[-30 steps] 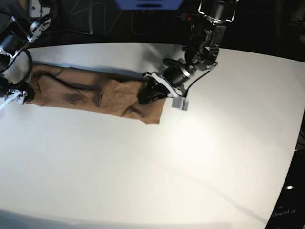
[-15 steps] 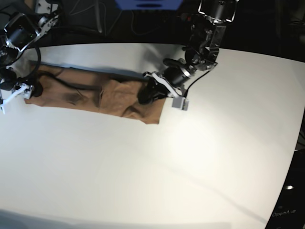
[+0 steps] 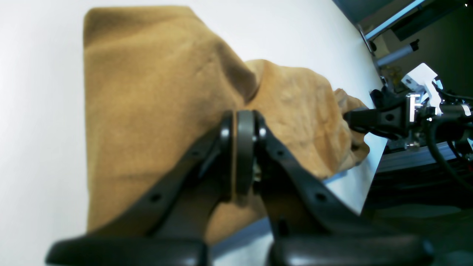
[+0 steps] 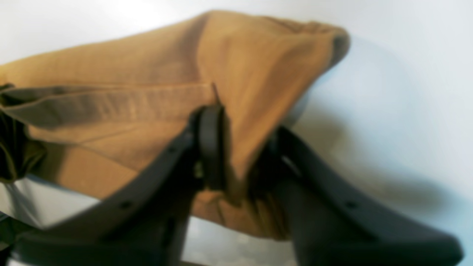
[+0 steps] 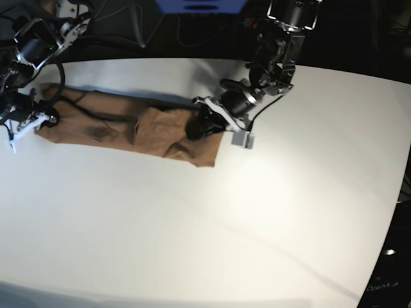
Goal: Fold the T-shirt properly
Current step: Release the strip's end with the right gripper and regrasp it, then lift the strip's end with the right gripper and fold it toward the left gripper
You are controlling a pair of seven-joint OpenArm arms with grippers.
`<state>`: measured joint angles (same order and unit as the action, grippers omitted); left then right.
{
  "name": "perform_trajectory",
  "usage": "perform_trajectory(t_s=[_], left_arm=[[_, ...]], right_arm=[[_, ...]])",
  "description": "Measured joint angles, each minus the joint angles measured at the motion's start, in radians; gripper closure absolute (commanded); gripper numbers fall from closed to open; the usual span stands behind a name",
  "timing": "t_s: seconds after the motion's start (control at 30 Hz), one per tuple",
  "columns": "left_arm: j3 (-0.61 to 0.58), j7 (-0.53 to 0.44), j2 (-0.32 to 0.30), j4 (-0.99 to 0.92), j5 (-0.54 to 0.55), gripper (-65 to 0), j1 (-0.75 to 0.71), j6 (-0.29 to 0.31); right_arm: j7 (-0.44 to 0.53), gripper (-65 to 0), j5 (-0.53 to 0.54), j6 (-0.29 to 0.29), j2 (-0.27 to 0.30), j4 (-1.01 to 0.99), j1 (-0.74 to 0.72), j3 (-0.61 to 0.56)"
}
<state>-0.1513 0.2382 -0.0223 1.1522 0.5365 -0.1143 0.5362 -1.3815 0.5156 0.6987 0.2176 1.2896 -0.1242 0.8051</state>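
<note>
The tan-brown T-shirt (image 5: pixel 122 128) lies as a long, wrinkled strip across the back of the white table (image 5: pixel 212 231). My left gripper (image 5: pixel 199 126) sits on the strip's right end. In the left wrist view this gripper (image 3: pixel 236 147) has its pads pressed together, with the T-shirt (image 3: pixel 147 92) tented up at the tips. My right gripper (image 5: pixel 43 120) is at the strip's left end. In the right wrist view a fold of the T-shirt (image 4: pixel 258 55) runs down between the jaws of this gripper (image 4: pixel 240 155), which are still closing on it.
The table's back edge (image 5: pixel 148 61) runs just behind the shirt, with dark clutter, cables and a blue object (image 5: pixel 200 5) beyond it. Bare white tabletop fills the front and right of the base view.
My right arm has come in from the table's left edge onto the shirt's left end, and its jaws are closing on the cloth. The left arm has stayed put.
</note>
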Motion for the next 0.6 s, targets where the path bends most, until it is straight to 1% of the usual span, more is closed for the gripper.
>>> perform_trajectory(t_s=[0.07, 0.17, 0.3, 0.4, 0.53, 0.6], left_arm=[[0.0, 0.0, 0.0, 0.0, 0.0, -2.0, 0.0, 0.0], [0.0, 0.0, 0.0, 0.0, 0.0, -2.0, 0.0, 0.0], [0.0, 0.0, 0.0, 0.0, 0.0, -2.0, 0.0, 0.0], [0.0, 0.0, 0.0, 0.0, 0.0, -2.0, 0.0, 0.0], [0.0, 0.0, 0.0, 0.0, 0.0, -2.0, 0.0, 0.0], [0.0, 0.0, 0.0, 0.0, 0.0, -2.0, 0.0, 0.0]], right_arm=[[-0.001, -4.6, -0.004, -0.002, 0.003, 0.0, 0.0, -0.029], [-0.024, -2.8, -0.022, -0.003, 0.011, 0.048, 0.001, -0.089], [-0.023, -2.6, -0.018, -0.003, -0.005, 0.188, 0.006, -0.095], [-0.022, -2.6, -0.018, -0.003, -0.029, 0.259, 0.009, -0.101], [-0.026, -2.6, -0.032, -0.003, -0.049, 0.306, 0.015, -0.174], [-0.021, -2.6, -0.018, -0.003, -0.064, 0.327, 0.024, -0.216]])
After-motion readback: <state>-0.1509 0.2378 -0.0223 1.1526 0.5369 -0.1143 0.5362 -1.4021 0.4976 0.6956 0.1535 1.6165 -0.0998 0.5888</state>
